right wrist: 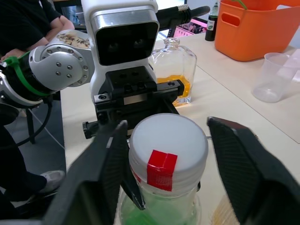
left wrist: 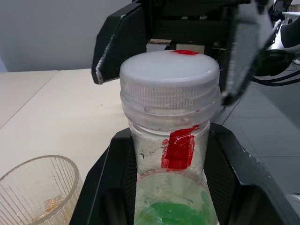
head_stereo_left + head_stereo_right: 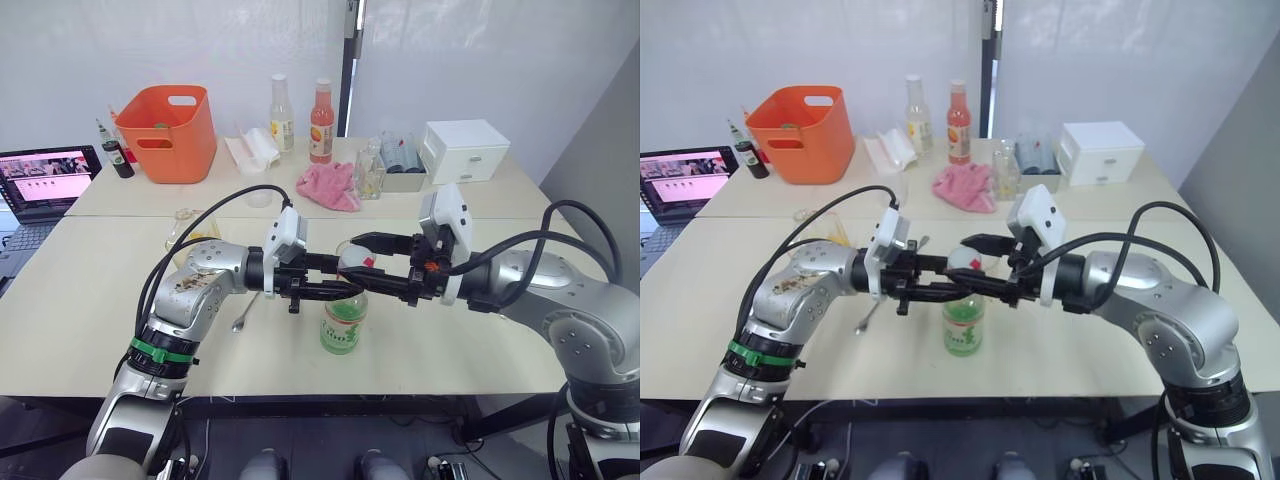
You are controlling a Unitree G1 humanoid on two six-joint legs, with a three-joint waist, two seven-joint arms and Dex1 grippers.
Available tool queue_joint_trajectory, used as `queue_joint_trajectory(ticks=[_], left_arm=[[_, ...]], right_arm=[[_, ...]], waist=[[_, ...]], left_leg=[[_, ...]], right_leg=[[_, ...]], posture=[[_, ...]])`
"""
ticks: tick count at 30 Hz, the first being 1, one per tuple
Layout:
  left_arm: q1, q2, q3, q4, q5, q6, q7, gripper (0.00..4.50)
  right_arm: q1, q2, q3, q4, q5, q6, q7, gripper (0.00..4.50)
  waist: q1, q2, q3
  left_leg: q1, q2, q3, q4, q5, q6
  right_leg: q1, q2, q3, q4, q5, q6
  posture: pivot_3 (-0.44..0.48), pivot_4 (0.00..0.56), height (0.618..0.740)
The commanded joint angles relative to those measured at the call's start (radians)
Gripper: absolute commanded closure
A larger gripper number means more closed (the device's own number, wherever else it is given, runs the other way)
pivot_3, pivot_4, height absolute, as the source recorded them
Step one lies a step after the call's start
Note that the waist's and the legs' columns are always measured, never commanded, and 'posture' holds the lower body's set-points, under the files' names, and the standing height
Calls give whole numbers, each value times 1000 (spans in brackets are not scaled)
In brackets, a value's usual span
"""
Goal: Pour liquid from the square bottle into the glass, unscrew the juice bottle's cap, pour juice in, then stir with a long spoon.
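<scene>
- Square bottle (image 1: 174, 75): far-left behind the left arm, upright, shallow orange liquid at the bottom. Glass, so heavy for its size, rigid, breakable; flat sides are the place to grab.
- Glass (image 2: 36, 192): on the table just beside the juice bottle. Thin ribbed wall, fragile, keep arms off it.
- Spoon (image 3: 246, 312): flat on the table under the left arm, near the bottle. Thin, light, hard to pinch.
- Left gripper (image 3: 345, 277): fingers clamped on the juice bottle (image 3: 342, 322) neck, just under the cap. Bottle stands near-centre on the table.
- Bottle looks like thin plastic, partly full: light, smooth, will twist if the neck hold is weak. Neck ring is the stiffest spot.
- Cap (image 1: 168, 145): white, ribbed skirt, red tape strip; still on. Ribs give grip for turning.
- Right gripper (image 1: 168, 164): fingers apart, one on each side of the cap, not touching.
</scene>
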Motion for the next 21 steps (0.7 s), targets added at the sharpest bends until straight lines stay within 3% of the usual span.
queue_joint_trajectory(ticks=[1,7,10,14,18,21], left_arm=[[-13,-1,12,-14,2,-17,2,3025],[-15,1,8,-13,8,-22,-2,3025],[-19,2,7,-7,12,-27,-4,3025],[-19,10,3,-2,18,-36,-21,3025],[-17,14,1,-3,18,-37,-32,3025],[-18,13,0,-2,18,-35,-37,3025]], right_arm=[[-4,6,-16,-18,-1,-10,1,2810],[-4,12,-14,-14,0,-13,13,2810],[-21,7,3,25,-1,-45,107,2810],[-124,-19,111,256,-101,-189,468,2810],[-328,10,255,601,-244,-327,822,2810],[-439,72,286,796,-306,-401,957,2810]], waist=[[0,0,0],[0,0,0],[0,0,0],[-2,0,0],[-6,0,0],[-6,0,0]], left_leg=[[0,0,0,0,0,0],[0,0,0,0,0,0],[0,0,0,0,0,0],[1,0,1,1,0,0],[2,0,2,0,0,0],[2,1,2,0,0,0]], right_leg=[[0,0,0,0,0,0],[0,0,0,0,0,0],[0,0,0,0,0,0],[1,0,0,0,0,0],[1,0,0,1,0,0],[0,1,0,1,0,0]], posture=[[0,150,715],[0,150,715],[0,150,715],[0,150,715],[0,150,715],[0,150,715]])
